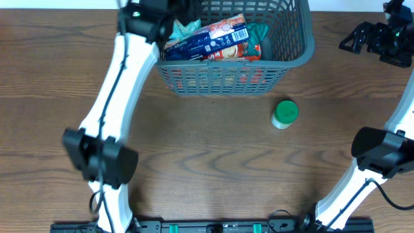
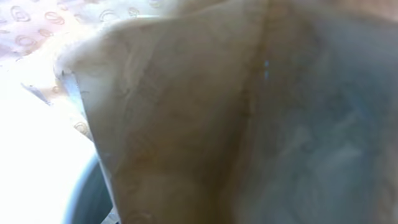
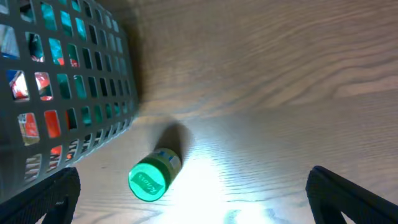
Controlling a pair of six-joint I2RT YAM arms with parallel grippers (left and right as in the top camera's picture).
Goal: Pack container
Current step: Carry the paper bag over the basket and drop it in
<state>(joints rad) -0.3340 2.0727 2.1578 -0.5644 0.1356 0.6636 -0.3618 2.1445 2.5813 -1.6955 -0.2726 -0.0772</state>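
The dark grey slotted container (image 1: 299,53) stands at the table's far middle and holds a red, white and blue snack pack (image 1: 210,39), a teal bag (image 1: 187,27) and a green item (image 1: 260,35). My left gripper (image 1: 160,21) is over the container's left end, its fingers out of the overhead view. The left wrist view is filled by blurred tan wrapping (image 2: 217,124) pressed close to the lens. My right gripper (image 1: 374,37) hangs at the far right, open and empty (image 3: 193,190). The right wrist view shows the container wall (image 3: 74,93).
A small green-lidded jar (image 1: 284,113) stands on the wooden table in front of the container's right corner. In the right wrist view the jar (image 3: 152,177) lies between and below my open fingers, beside the container.
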